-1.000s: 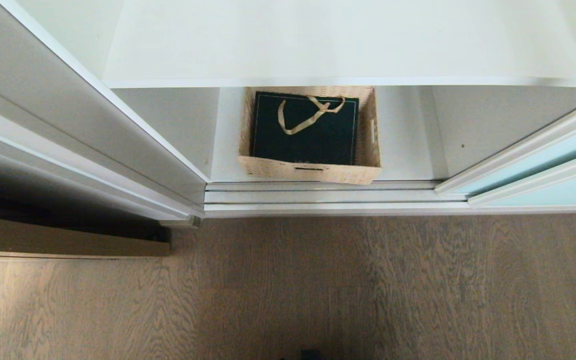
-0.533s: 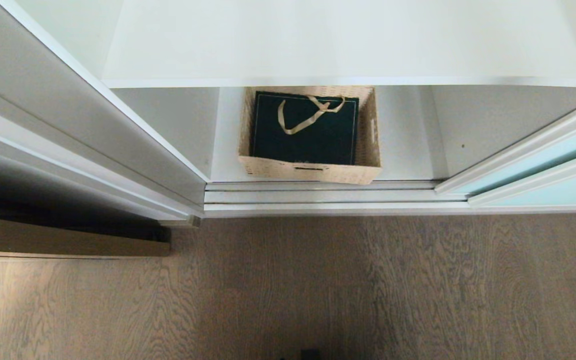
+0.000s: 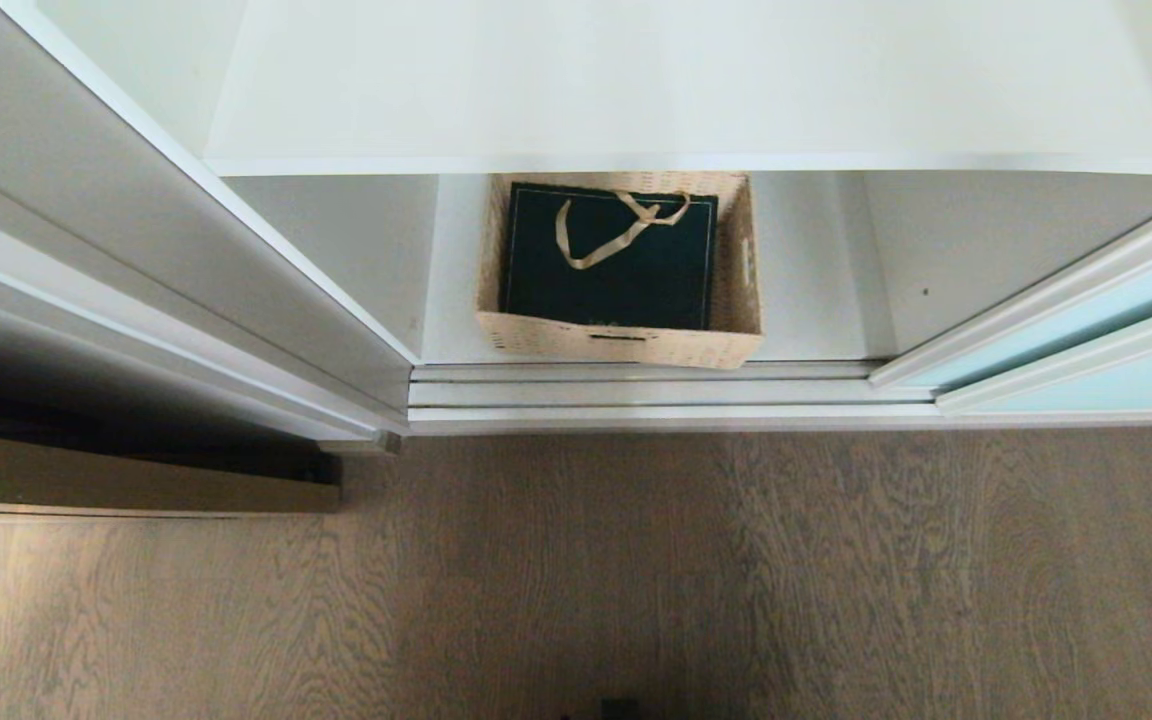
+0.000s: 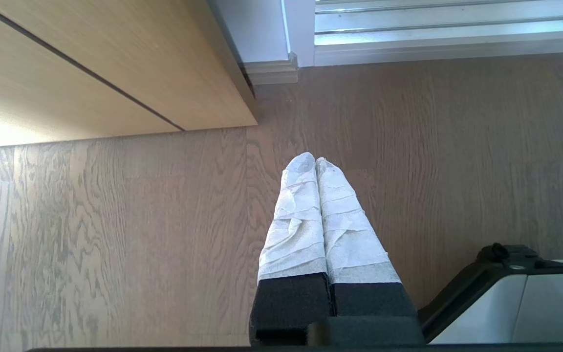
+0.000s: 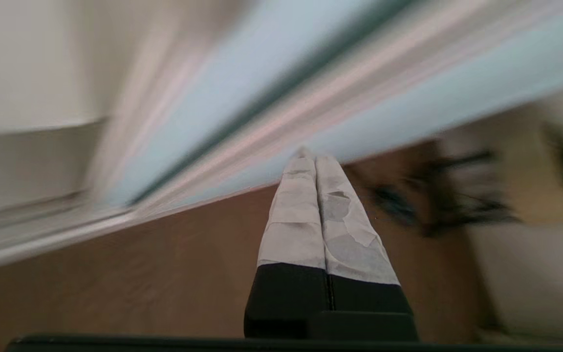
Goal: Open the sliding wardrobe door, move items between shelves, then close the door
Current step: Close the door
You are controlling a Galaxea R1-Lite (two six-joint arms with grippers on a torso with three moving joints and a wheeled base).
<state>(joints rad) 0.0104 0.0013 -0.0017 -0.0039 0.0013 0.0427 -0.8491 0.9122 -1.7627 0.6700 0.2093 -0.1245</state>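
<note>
Sliding wardrobe door (image 3: 1086, 330) stands drawn aside at the right, the compartment exposed. On the lower shelf (image 3: 816, 300), a wicker basket (image 3: 736, 310) sits close to the front track, with a dark green gift bag (image 3: 606, 280) lying flat inside it; the upper shelf (image 3: 676, 90) overhangs above. Neither arm shows in the head view. Left gripper (image 4: 315, 160) points nearly level over the wood floor (image 4: 115, 220) near a light wood cabinet front (image 4: 91, 63), fingers pressed together, grasping nothing. Right gripper (image 5: 314, 157) aims toward the door's frosted glass, fingers clenched and empty, its view smeared.
</note>
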